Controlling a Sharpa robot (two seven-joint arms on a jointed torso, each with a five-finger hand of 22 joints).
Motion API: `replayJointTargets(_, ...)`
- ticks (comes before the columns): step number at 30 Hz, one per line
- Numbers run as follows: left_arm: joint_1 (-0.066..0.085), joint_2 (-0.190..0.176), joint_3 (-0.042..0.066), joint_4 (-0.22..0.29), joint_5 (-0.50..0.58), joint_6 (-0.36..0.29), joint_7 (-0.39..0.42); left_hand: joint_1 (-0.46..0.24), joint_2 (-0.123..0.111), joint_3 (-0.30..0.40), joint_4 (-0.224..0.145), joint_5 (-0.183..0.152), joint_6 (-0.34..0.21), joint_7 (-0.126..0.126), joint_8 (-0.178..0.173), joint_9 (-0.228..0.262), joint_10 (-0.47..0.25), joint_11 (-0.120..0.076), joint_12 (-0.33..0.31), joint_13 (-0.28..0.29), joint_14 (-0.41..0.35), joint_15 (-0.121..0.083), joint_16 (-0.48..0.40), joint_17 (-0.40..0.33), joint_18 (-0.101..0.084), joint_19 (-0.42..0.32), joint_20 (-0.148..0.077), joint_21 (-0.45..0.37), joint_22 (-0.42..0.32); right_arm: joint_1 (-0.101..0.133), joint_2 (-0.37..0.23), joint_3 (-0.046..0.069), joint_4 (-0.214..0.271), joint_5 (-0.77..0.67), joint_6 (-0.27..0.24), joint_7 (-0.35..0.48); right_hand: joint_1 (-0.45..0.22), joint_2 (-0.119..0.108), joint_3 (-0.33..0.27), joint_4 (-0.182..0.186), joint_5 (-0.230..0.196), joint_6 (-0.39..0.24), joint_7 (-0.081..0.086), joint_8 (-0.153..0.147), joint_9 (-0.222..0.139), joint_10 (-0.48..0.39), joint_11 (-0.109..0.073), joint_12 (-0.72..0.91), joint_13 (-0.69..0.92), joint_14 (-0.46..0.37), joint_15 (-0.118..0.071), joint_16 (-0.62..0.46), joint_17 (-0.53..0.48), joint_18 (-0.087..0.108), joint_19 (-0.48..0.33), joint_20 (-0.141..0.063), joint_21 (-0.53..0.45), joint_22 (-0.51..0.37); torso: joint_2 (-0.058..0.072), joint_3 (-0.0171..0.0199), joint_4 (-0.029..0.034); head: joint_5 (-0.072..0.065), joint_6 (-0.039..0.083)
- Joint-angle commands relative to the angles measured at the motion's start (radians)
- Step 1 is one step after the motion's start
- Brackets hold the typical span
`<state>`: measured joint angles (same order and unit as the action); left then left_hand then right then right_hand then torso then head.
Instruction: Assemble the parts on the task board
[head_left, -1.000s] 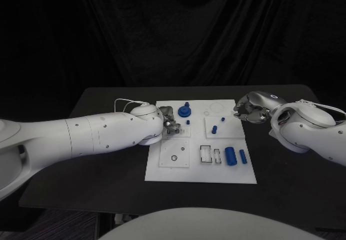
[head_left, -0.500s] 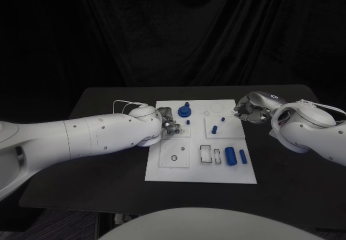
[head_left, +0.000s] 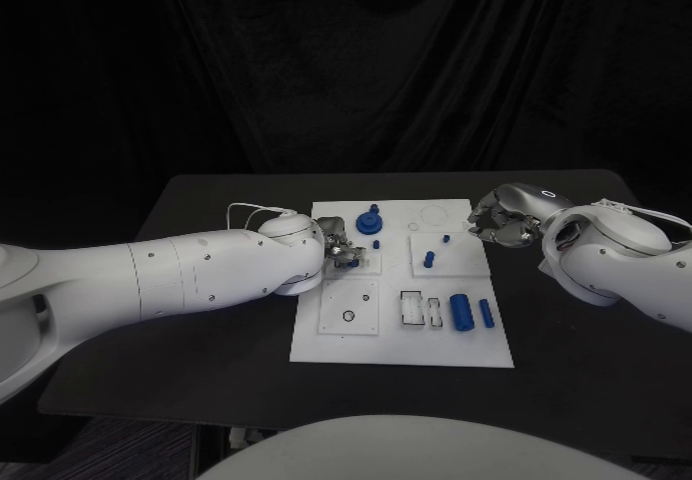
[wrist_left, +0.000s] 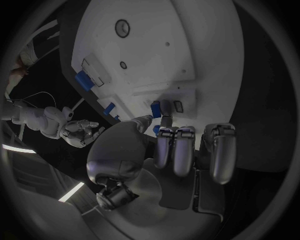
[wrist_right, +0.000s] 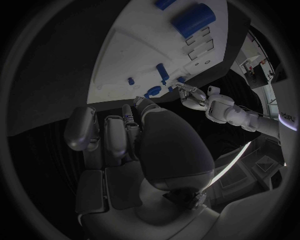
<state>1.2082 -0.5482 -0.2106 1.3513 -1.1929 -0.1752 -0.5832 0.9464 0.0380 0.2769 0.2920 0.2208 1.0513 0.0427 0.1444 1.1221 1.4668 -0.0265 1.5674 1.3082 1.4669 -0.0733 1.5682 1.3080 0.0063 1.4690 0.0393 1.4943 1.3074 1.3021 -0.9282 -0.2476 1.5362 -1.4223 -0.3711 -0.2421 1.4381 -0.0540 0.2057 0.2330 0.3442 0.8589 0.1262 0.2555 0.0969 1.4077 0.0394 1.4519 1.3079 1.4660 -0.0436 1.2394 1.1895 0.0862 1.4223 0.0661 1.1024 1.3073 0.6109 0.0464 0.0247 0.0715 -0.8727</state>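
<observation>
The white task board (head_left: 378, 335) lies mid-table. At its far left stands a round blue part with a knob (head_left: 371, 221), with a small blue peg (head_left: 376, 243) (wrist_left: 156, 108) just in front of it. My left hand (head_left: 342, 251) (wrist_left: 182, 150) hovers over that far-left panel, fingers curled in, tips close beside the small peg, and I see a small blue part between thumb and finger. Two more blue pegs (head_left: 428, 259) (head_left: 446, 239) stand on the far-right panel. My right hand (head_left: 498, 222) (wrist_right: 128, 132) is curled and holds nothing, off the board's far right edge.
A thick blue cylinder (head_left: 462, 311) and a thin blue bar (head_left: 488, 313) lie at the board's near right, beside two rectangular slots (head_left: 413, 307). A black ring (head_left: 348, 316) sits on the near-left panel. Bare black table (head_left: 202, 340) surrounds the board.
My left arm has edged slightly, its hand staying over the same panel. The right hand and the parts away from my left hand have not moved.
</observation>
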Motion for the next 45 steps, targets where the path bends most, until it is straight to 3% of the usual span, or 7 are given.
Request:
replayJointTargets(1, -0.006, 0.002, -0.001, 0.003, 0.003, 0.014, 0.024, -0.009, 0.001, -0.008, 0.000, -0.004, 0.009, -0.001, -0.004, -0.003, 0.104, -0.002, 0.003, 0.263, 0.104, -0.004, 0.003, 0.263, 0.014, 0.057, -0.004, -0.005, 0.236, -0.002, -0.001, 0.001, 0.000, -0.002, 0.009, -0.020, 0.001, 0.006, 0.004, 0.000, 0.006, 0.007, -0.001, 0.005, -0.001, -0.003, -0.001, -0.005, 0.055, 0.025, 0.005, -0.007, -0.001, 0.014, -0.004, 0.001, -0.003, 0.056, 0.000, 0.0000, 0.0007, 0.000, 0.000)
replayJointTargets(14, -0.010, -0.011, -0.001, 0.012, 0.003, 0.019, 0.026, 0.016, 0.013, -0.028, -0.006, 0.066, 0.002, 0.000, -0.009, -0.005, 0.104, -0.001, 0.003, 0.263, 0.104, -0.003, 0.003, 0.263, 0.016, 0.052, -0.003, -0.014, 0.233, -0.002, -0.003, 0.001, 0.001, -0.002, 0.015, -0.024, 0.001, 0.006, 0.004, 0.000, 0.006, 0.007, -0.001, 0.005, -0.001, -0.003, -0.001, -0.005, 0.055, 0.025, 0.005, -0.007, -0.001, 0.014, -0.004, 0.001, -0.003, 0.056, 0.001, 0.0003, 0.0008, 0.000, 0.000)
replayJointTargets(24, -0.011, -0.015, -0.001, 0.013, 0.003, 0.026, 0.031, 0.026, 0.012, -0.031, -0.009, 0.078, -0.003, 0.001, -0.012, -0.006, 0.104, -0.001, 0.003, 0.263, 0.104, -0.003, 0.003, 0.263, 0.018, 0.048, -0.003, -0.022, 0.231, -0.002, -0.003, 0.001, 0.001, -0.002, 0.022, -0.028, 0.001, 0.006, 0.005, 0.000, 0.006, 0.009, -0.001, 0.006, -0.001, -0.004, -0.002, -0.006, 0.054, 0.025, 0.005, -0.009, -0.003, 0.014, -0.004, 0.001, -0.006, 0.056, 0.001, -0.0001, 0.0003, 0.002, 0.000)
replayJointTargets(32, -0.012, -0.017, -0.001, 0.010, 0.003, 0.019, 0.037, -0.002, 0.027, -0.081, 0.000, -0.031, -0.005, 0.005, -0.015, -0.008, 0.104, 0.003, 0.003, 0.263, 0.104, 0.001, 0.003, 0.263, 0.018, 0.047, 0.000, -0.024, 0.231, -0.002, -0.005, 0.001, 0.001, -0.002, 0.028, -0.032, 0.001, 0.006, 0.005, 0.000, 0.006, 0.009, -0.001, 0.006, -0.001, -0.004, -0.002, -0.006, 0.054, 0.025, 0.005, -0.009, -0.003, 0.014, -0.004, 0.001, -0.006, 0.056, 0.001, 0.0000, 0.0007, 0.001, 0.000)
replayJointTargets(37, -0.012, -0.019, -0.001, 0.009, 0.003, 0.014, 0.052, -0.082, 0.050, -0.154, 0.002, -0.095, -0.021, 0.011, -0.024, -0.014, 0.104, 0.009, 0.003, 0.263, 0.104, 0.005, 0.003, 0.263, 0.020, 0.045, 0.004, -0.030, 0.229, -0.002, -0.005, 0.001, 0.000, -0.002, 0.030, -0.033, 0.001, 0.006, 0.006, 0.000, 0.006, 0.010, -0.001, 0.006, -0.001, -0.004, -0.002, -0.005, 0.054, 0.025, 0.005, -0.009, -0.003, 0.015, -0.005, 0.000, -0.008, 0.055, 0.000, -0.0001, 0.0004, 0.003, 0.000)
replayJointTargets(38, -0.012, -0.019, -0.001, 0.008, 0.003, 0.013, 0.055, -0.109, 0.059, -0.179, 0.002, -0.121, -0.024, 0.013, -0.026, -0.015, 0.104, 0.011, 0.003, 0.263, 0.104, 0.007, 0.003, 0.263, 0.020, 0.044, 0.006, -0.031, 0.229, -0.002, -0.005, 0.001, 0.000, -0.001, 0.030, -0.033, 0.001, 0.006, 0.006, 0.000, 0.006, 0.010, -0.001, 0.006, -0.001, -0.004, -0.002, -0.005, 0.054, 0.025, 0.005, -0.009, -0.003, 0.015, -0.005, 0.000, -0.008, 0.055, 0.000, -0.0002, 0.0001, 0.004, 0.000)
replayJointTargets(45, -0.013, -0.020, -0.001, 0.005, 0.003, 0.016, 0.080, -0.149, 0.074, -0.240, 0.002, -0.141, -0.033, 0.017, -0.029, -0.017, 0.104, 0.015, 0.003, 0.263, 0.104, 0.011, 0.003, 0.263, 0.022, 0.038, 0.009, -0.042, 0.225, -0.002, -0.004, 0.001, -0.001, 0.005, 0.032, -0.032, 0.000, 0.006, 0.006, 0.000, 0.006, 0.010, -0.001, 0.006, -0.002, -0.005, -0.002, -0.006, 0.053, 0.024, 0.005, -0.010, -0.005, 0.015, -0.005, 0.000, -0.009, 0.054, 0.000, -0.0006, -0.0012, 0.006, 0.000)
